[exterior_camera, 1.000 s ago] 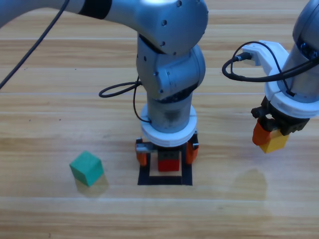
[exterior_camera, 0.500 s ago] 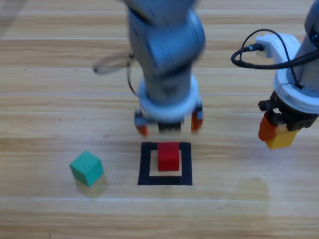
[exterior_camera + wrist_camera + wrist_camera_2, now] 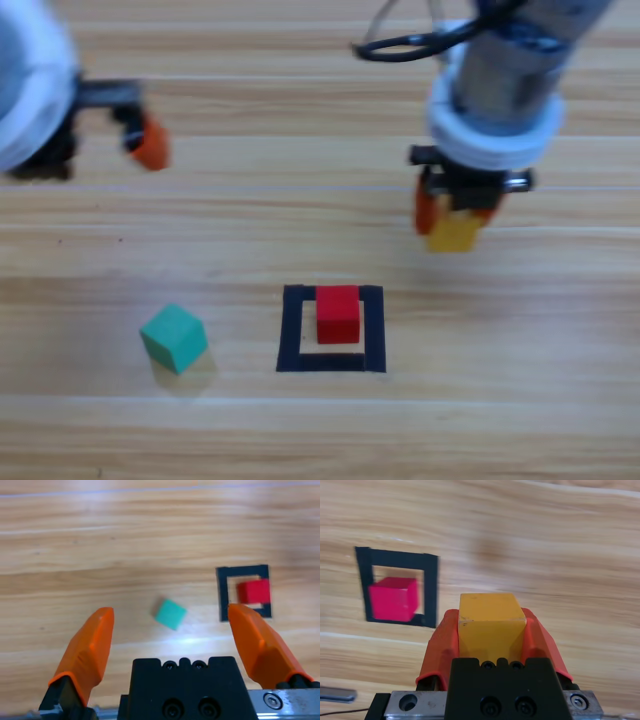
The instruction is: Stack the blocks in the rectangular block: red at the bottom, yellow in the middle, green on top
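Presently, on the worktop [image 3: 300,430], right claw [image 3: 455,215] grips yellow [image 3: 455,232] above and right of the tape square [image 3: 331,329]. Left claw [image 3: 150,145], jaws wide, empty, upper left. Red [image 3: 338,314] sits inside square; green [image 3: 174,337] lies left.

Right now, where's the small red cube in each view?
High view: the small matte red cube sits low at centre, inside the black tape square outline.
Left wrist view: right of centre, inside it, above the left pincer's right-hand jaw.
Right wrist view: left of centre, inside it, left of the held plain yellow cube.
Shared landmark: the tape square.
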